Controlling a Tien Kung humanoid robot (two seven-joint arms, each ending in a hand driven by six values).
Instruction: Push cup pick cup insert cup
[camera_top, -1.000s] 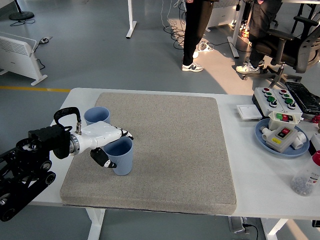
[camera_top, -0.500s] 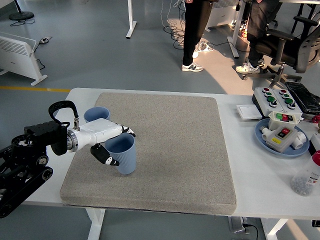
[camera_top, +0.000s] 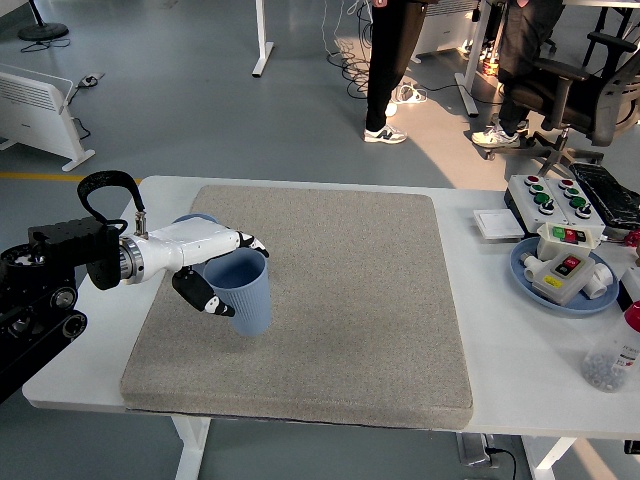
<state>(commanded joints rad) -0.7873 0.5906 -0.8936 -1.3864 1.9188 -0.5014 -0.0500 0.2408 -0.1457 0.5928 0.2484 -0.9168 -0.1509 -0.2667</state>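
Note:
A blue ribbed cup (camera_top: 241, 291) is held upright, lifted slightly above the grey mat (camera_top: 340, 290) at its left side. My left hand (camera_top: 222, 270), white with black fingertips, is shut on it, with fingers over the rim and the thumb low on its left wall. A second blue cup (camera_top: 192, 219) stands behind the hand near the mat's left edge. Only its rim shows; the forearm covers the remainder. My right arm is not in view.
A blue plate (camera_top: 565, 298) with a button box, a control panel (camera_top: 555, 196) and a clear bottle (camera_top: 612, 355) sit at the table's right end. Two people's legs and an office chair (camera_top: 585, 85) stand beyond the far edge.
My left hand has lifted the blue cup almost straight up. The arm has risen with it.

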